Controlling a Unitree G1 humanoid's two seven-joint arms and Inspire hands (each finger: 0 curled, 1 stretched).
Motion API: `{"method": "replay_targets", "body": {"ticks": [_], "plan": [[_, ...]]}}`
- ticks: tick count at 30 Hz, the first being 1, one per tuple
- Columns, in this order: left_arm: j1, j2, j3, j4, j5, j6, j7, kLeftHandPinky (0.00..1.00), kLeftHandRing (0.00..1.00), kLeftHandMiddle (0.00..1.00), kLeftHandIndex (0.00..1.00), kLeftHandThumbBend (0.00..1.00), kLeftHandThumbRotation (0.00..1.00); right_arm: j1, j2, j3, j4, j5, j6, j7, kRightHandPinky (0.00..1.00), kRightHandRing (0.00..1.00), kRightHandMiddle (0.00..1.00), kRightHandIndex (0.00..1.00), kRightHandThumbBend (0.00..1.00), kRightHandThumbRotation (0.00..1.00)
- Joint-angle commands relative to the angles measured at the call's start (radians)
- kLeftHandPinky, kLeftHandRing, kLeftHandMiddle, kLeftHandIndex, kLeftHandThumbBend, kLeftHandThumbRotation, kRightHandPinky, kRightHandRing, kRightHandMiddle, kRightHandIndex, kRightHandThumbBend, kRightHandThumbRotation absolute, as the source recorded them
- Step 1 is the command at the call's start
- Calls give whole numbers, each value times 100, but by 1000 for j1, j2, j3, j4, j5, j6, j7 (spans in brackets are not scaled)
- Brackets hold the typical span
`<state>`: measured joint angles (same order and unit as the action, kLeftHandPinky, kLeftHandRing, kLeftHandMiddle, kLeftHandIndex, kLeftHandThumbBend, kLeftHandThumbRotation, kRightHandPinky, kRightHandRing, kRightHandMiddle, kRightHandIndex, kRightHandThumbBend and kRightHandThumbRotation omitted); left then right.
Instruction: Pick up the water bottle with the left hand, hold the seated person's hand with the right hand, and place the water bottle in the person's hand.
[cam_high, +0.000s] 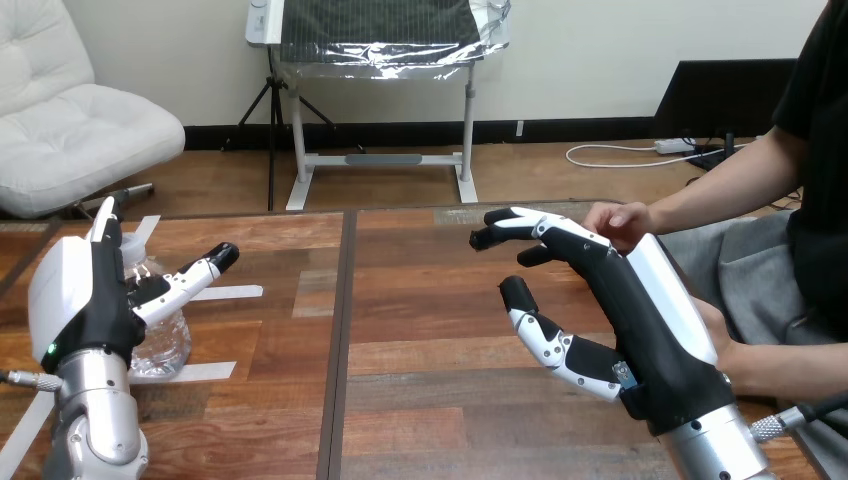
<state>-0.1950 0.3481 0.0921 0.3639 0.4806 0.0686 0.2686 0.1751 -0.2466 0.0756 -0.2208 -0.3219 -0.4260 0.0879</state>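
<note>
Now the water bottle (165, 340) stands between the left hand's (92, 300) thumb and fingers (103, 215).

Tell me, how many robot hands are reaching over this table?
2. The left hand is at the table's left side, open beside a clear water bottle. The right hand is at the right side, open, next to the person's hand.

Both robot hands spread open over the wooden tabletop (420, 410)

The left hand (85, 300) stands against the clear water bottle (160, 338), one of its straight fingers (190, 278) crossing the bottle's front. The right hand (625, 300) reaches forward, fingers extended, fingertips pointing away from the person's hand (618, 220).
</note>
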Motion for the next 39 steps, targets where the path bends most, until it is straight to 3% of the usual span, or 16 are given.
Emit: {"method": "replay_targets", "body": {"ticks": [1,39], "plan": [[-48,34,-16,-17,13,-3,12,92,89,90,92,93,64,-66,-12,-19,-53,16,-11,1,70,80,79,68,20,0],[-35,17,-3,-44,-45,-11,-13,88,91,90,92,92,64,-70,-37,-21,-49,32,-14,9,70,79,74,64,20,0]]}}
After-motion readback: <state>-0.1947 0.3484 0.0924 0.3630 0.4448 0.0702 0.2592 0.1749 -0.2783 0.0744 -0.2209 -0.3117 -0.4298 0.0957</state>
